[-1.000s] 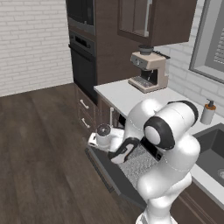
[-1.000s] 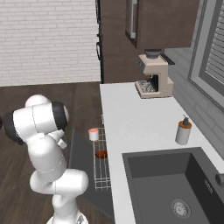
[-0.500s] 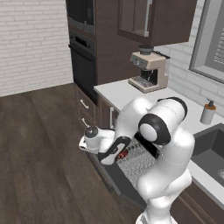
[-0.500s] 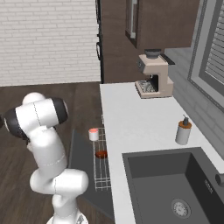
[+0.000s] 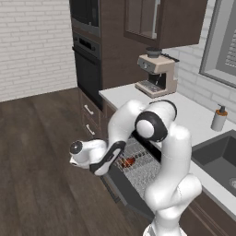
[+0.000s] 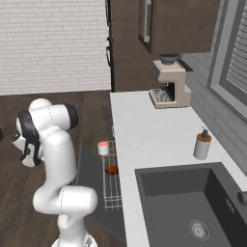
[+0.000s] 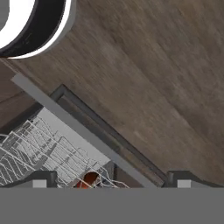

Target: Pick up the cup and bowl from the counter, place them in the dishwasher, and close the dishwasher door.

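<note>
There was one cup (image 6: 102, 148), one bowl (image 6: 111, 170), one coffee machine (image 6: 170, 83), one soap dispenser (image 6: 202, 144), and one sink (image 6: 193, 207).

My arm (image 5: 170, 152) wears a smooth, glossy white shell with dark matt joints. The floor (image 5: 37, 152) below me is dark wood planking with a visible grain and a dull sheen. The desk (image 6: 149, 135) is a pale, smooth, matt slab; the sink (image 6: 193, 202) at its 5 o'clock end looks dark grey and matt. The rack (image 6: 112, 181) is thin light wire, the bowl (image 6: 111, 170) in it a smooth reddish-brown. The dishwasher door (image 7: 87, 118) looks flat, dark and matt. Brick (image 5: 32, 46) on the wall looks rough and whitewashed.
</note>
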